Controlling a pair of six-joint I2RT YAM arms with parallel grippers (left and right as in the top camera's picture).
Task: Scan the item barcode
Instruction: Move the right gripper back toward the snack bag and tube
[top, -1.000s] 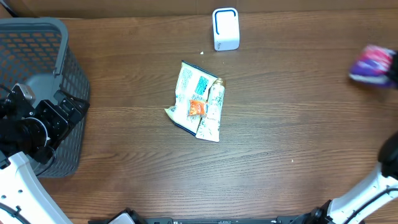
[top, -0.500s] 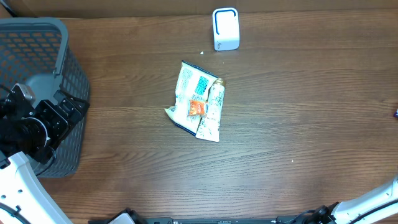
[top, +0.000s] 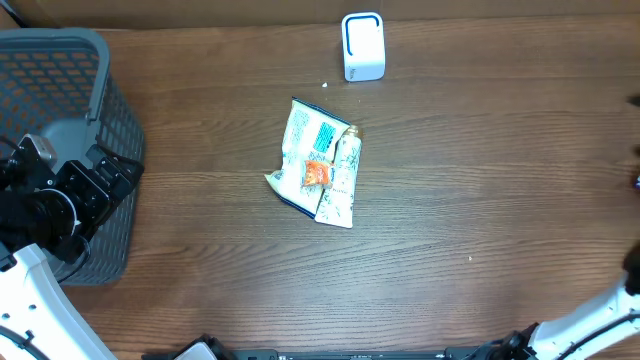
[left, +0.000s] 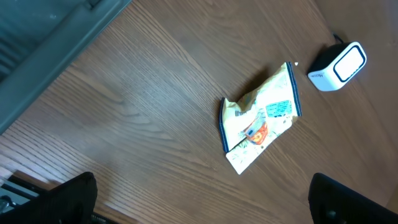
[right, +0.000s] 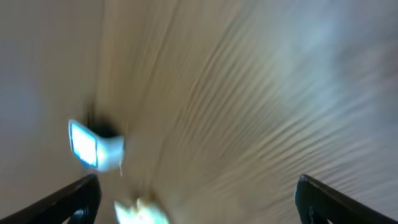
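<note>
From above, the scanner (top: 363, 46) stands at the far edge of the table (top: 480, 200). The packet (top: 320, 162) lies crumpled on the wood, nearer than the scanner and a little left of it, not touching it. Its print is too small to read. The basket (top: 60, 80), far left of the scanner, is cut by the frame. The left gripper (top: 95, 185) is a dark mass at the basket's near corner, and its jaws are hard to make out here. Of the right arm (top: 600, 310) only a white piece and some black parts show.

In the left wrist view, two dark fingertips sit in the lower corners, spread wide with nothing between them. The packet lies below and left of the scanner.

The right wrist view is all blurred. The scanner is a pale smear. The right gripper (right: 205, 202) is spread wide and grasps nothing.
</note>
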